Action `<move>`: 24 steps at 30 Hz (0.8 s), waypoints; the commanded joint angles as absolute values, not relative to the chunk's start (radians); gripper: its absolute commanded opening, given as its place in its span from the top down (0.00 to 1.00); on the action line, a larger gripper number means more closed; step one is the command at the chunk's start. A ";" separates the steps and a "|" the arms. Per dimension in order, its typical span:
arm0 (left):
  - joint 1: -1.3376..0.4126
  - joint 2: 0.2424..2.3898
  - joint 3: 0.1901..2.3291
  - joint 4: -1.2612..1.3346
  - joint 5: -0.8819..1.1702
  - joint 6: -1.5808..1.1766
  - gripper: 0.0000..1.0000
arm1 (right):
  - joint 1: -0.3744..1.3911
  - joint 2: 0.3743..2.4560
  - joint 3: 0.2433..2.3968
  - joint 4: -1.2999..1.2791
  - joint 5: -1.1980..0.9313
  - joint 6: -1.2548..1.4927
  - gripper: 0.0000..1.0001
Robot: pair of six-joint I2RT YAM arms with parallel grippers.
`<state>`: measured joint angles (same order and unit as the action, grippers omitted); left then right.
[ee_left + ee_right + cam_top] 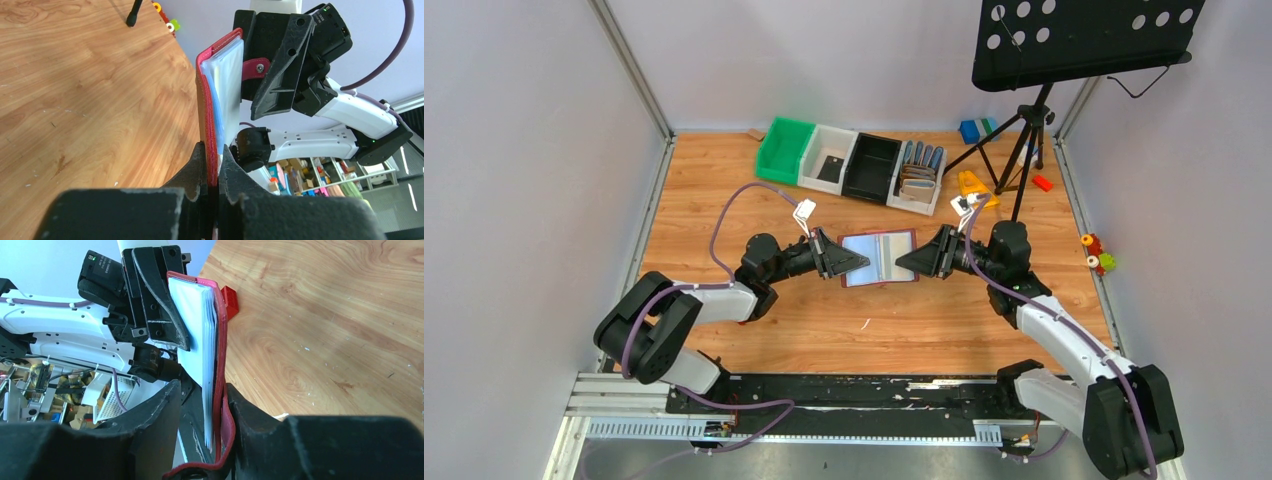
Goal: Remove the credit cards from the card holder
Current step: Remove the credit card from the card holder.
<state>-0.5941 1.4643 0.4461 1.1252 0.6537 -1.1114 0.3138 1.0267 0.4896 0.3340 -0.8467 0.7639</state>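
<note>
while the card holder (881, 258) is hanging open above the table (824, 330), the left gripper (213, 156) is pinching its left edge and the right gripper (907, 262) is standing spread around its right edge.

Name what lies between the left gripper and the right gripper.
The open card holder spans the gap, clearest in the top view: the left gripper clamps one edge, the right gripper straddles the other.

The card holder (880, 258) is spread open at the middle of the counter (694, 170), with the left pincer (852, 262) at its left edge and the right pincer (911, 262) at its right edge. A green bin (786, 150), a white bin (828, 158) and a black bin (872, 167) stand side by side along the far side.
</note>
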 commanded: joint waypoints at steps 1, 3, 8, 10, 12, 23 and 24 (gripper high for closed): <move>-0.596 1.446 0.457 1.155 0.641 -1.077 1.00 | 0.319 1.016 0.504 0.321 -0.879 0.712 0.63; -0.597 1.449 0.457 1.158 0.647 -1.075 1.00 | 0.319 0.990 0.495 0.287 -0.889 0.682 0.60; -0.597 1.458 0.462 1.157 0.662 -1.067 1.00 | 0.319 0.916 0.482 0.184 -0.876 0.594 0.60; -0.596 1.462 0.465 1.159 0.670 -1.068 1.00 | 0.319 0.910 0.478 0.171 -0.878 0.583 0.62; -0.597 1.466 0.470 1.159 0.679 -1.068 1.00 | 0.319 0.909 0.474 0.174 -0.882 0.581 0.68; -0.663 1.494 0.511 1.129 0.677 -1.044 1.00 | 0.387 0.987 0.526 0.159 -0.801 0.547 0.86; -0.670 1.498 0.515 1.123 0.676 -1.040 1.00 | 0.405 0.992 0.534 0.150 -0.783 0.539 0.86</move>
